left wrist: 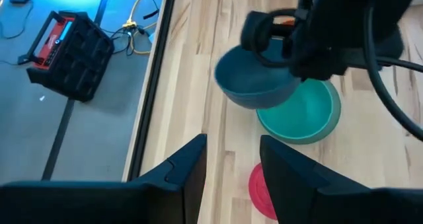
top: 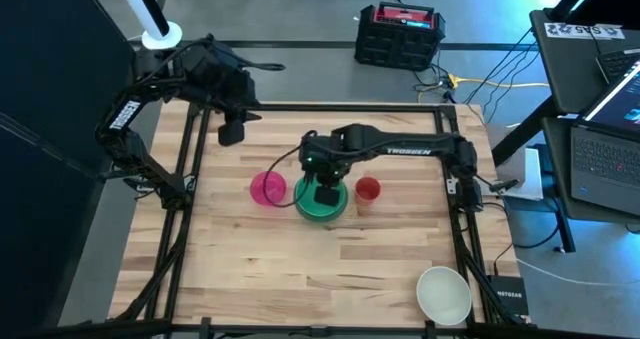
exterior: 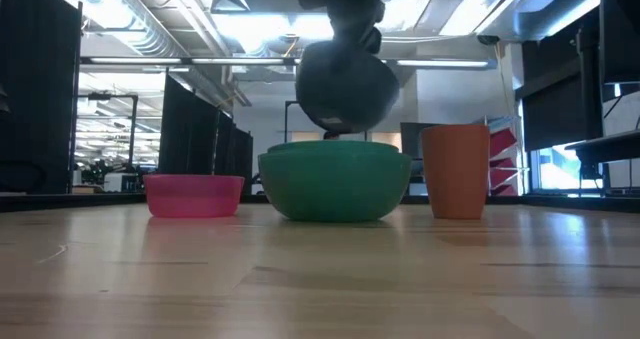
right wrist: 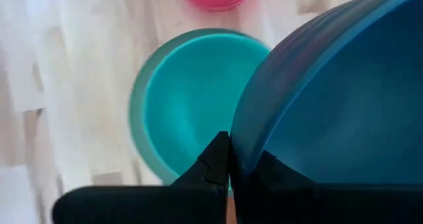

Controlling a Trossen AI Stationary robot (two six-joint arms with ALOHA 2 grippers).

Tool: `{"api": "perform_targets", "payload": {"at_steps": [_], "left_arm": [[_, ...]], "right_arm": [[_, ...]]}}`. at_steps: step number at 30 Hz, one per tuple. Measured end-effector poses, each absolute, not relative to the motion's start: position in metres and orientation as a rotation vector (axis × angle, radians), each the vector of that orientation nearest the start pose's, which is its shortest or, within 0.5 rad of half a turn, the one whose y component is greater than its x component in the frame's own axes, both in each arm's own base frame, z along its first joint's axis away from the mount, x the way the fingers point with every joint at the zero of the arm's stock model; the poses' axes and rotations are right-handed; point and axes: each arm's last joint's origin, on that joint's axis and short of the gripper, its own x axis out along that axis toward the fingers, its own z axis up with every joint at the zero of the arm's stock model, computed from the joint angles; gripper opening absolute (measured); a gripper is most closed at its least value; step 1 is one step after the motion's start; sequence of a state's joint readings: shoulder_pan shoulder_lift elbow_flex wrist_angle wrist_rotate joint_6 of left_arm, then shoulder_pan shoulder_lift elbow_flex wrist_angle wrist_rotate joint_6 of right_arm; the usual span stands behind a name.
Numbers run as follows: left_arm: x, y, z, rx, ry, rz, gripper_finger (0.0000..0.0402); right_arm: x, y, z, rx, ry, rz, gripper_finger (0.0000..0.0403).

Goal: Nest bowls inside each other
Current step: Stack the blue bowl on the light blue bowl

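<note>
A dark teal-blue bowl [left wrist: 254,78] hangs tilted just above a green bowl [exterior: 335,182] at the table's middle, with my right gripper [right wrist: 230,151] shut on it. In the high view that gripper [top: 322,192] covers the held bowl. A small pink bowl [top: 267,188] rests on its base left of the green bowl. A white bowl [top: 443,292] sits near the front right corner. My left gripper [left wrist: 231,171] hovers open and empty over the far left of the table [top: 232,131]. My right gripper pinches the dark bowl's rim [right wrist: 239,141], one finger outside the wall [right wrist: 213,159] and one inside [right wrist: 271,174]. The fingers come from above, slanting down. The bowl hangs tilted below them, lifted clear over the green bowl [right wrist: 192,98].
A red-orange cup [top: 367,190] stands upright close to the green bowl's right side. A black frame [top: 188,179] runs along the table's edges. Bare wood lies across the near half of the table.
</note>
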State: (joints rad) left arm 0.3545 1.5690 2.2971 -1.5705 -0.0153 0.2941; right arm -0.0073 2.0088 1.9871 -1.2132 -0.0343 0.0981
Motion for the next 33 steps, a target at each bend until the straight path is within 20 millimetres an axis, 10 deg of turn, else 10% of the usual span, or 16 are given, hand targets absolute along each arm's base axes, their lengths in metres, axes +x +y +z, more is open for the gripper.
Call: {"api": "perform_targets", "payload": {"at_steps": [33], "left_arm": [[0.209, 0.087, 0.503, 0.029, 0.867, 0.297, 0.0124]], "right_arm": [[0.439, 0.032, 0.233, 0.065, 1.425, 0.056, 0.0007]]}}
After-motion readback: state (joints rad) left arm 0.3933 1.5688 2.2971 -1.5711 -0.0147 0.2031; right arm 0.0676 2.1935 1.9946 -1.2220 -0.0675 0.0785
